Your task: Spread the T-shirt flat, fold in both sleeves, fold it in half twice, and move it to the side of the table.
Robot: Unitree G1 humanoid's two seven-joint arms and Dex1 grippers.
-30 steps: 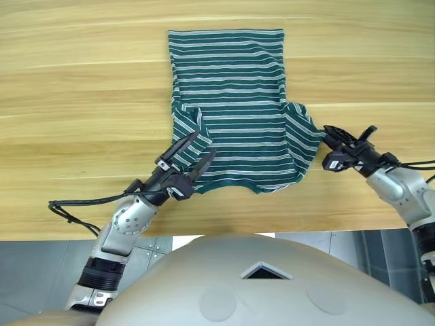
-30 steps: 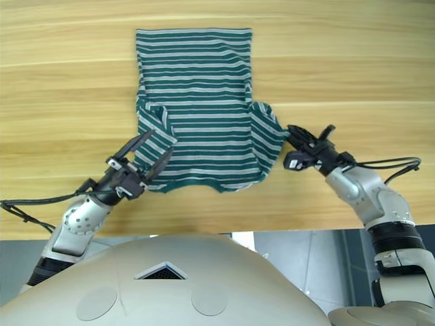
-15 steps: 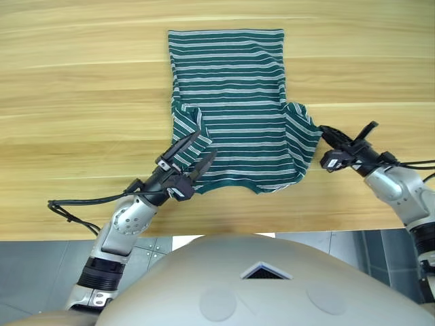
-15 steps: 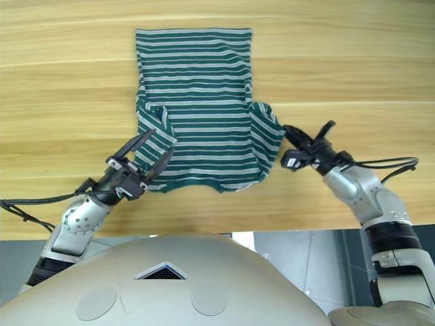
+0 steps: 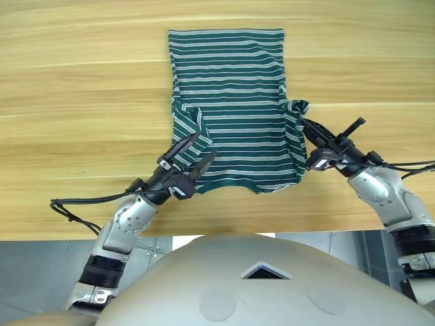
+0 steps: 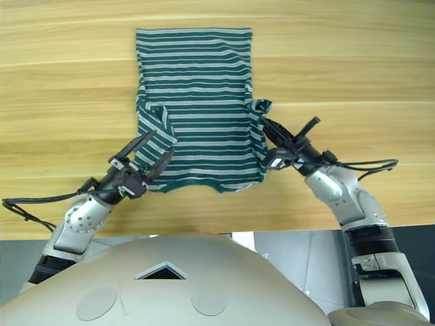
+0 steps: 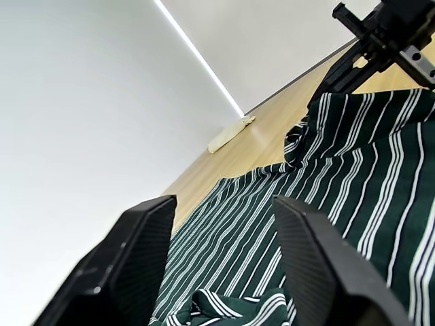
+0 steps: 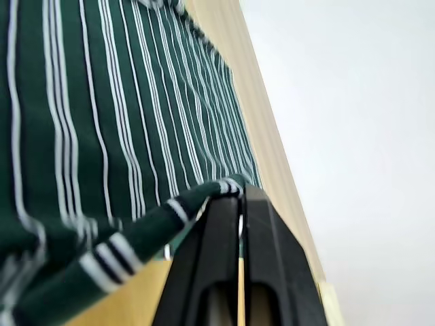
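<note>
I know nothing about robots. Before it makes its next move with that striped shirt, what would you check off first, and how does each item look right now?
1. Right end effector has a grip on the right sleeve: ok, the wrist view shows it shut on the fabric's edge.
2. Right sleeve laid flat over the T-shirt: not ok, it is bunched at the shirt's edge.
3. Left sleeve folded in: ok, it lies on the shirt, slightly rumpled.
4. Left end effector free of the cloth: cannot tell; it is open over the near left corner.
5. Far half of the shirt smooth on the table: ok.
</note>
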